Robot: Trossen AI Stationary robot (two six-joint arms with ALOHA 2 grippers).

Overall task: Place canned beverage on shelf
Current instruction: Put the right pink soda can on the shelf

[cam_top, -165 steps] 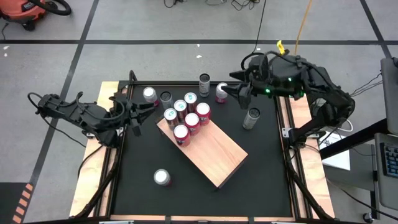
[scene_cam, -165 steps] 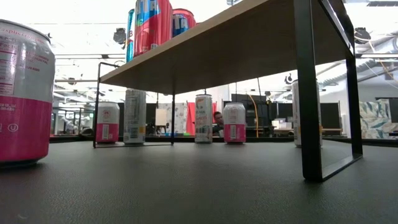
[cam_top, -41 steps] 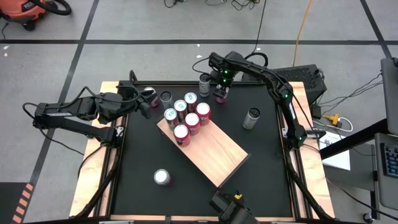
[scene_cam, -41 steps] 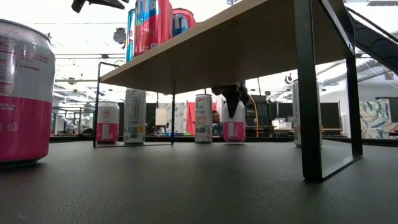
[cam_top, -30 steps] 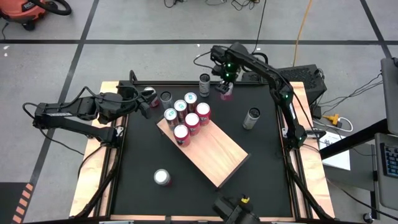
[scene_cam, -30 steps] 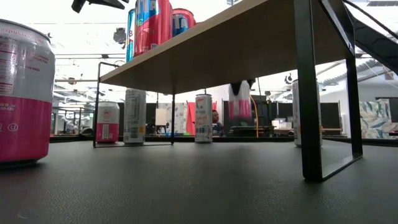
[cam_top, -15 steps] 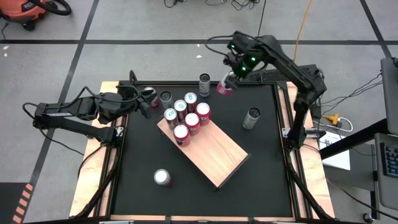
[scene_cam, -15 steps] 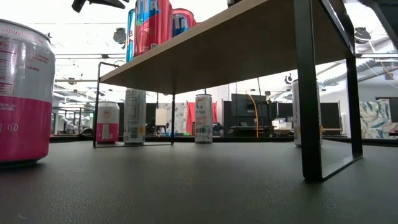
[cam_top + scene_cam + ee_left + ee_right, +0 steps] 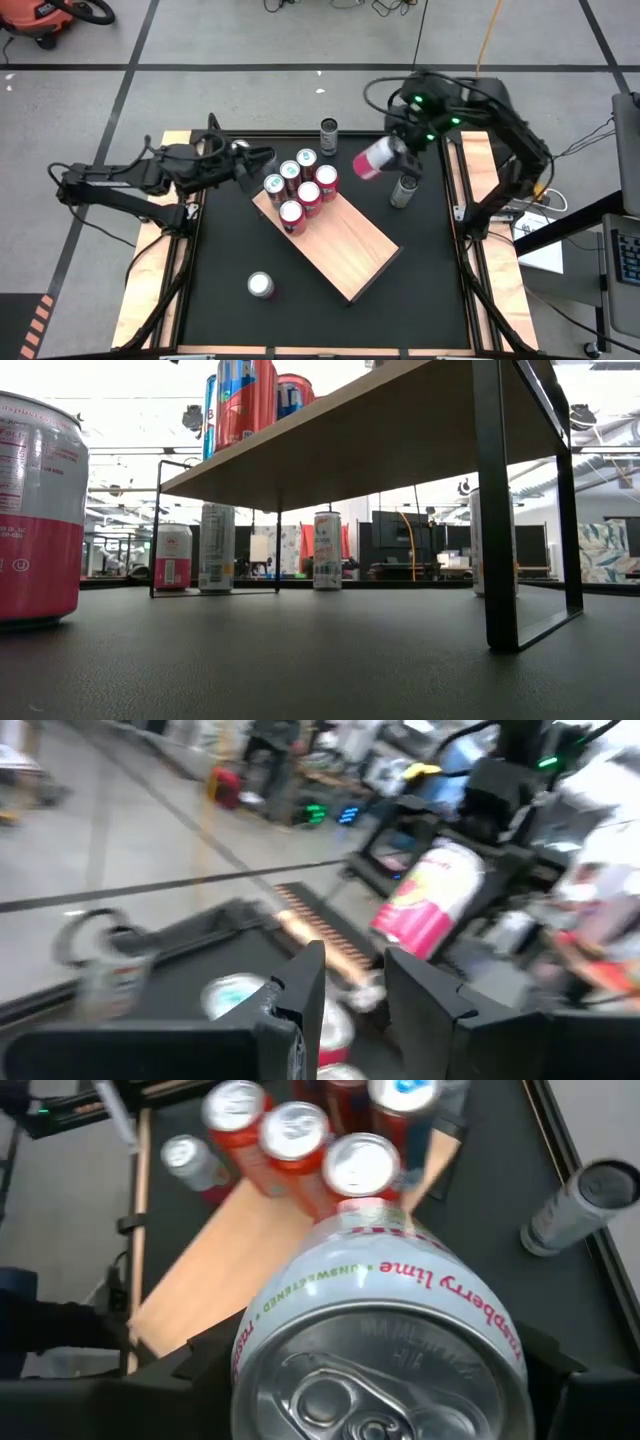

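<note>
Pink and white aluminium marks the nearest thing on the black table (image 9: 420, 270): a lone short can (image 9: 260, 285) stood by the front edge, seen large at the side of the low view and not yet shelved. Just behind it, the thick rectangular shelf of pale natural wood (image 9: 345, 245) is set at a slant across the middle of the table on a black metal frame. Its near half is bare; its far end is loaded with a tight cluster of six red and pink silver-topped cans (image 9: 300, 187).

Over the gap beyond the shelf's far right side, a pink and white raspberry-lime beverage can (image 9: 375, 158) is held aloft, tilted almost onto its side, by the right hand (image 9: 398, 152). The fingers are spread wide around the can's body, which fills the right wrist view, with the loaded end of the shelf seen below it. A slim grey can (image 9: 403, 190) is left standing on the table beside the right arm.

At the far left, the left hand (image 9: 252, 160) is held near the shelf's far corner with its fingers narrowly parted and nothing seen between them. Another slim can (image 9: 329, 135) remains at the table's far edge.

By the look of it, the task is roughly half done: six cans are shelved, one is in transit, and at least three are left on the table.
</note>
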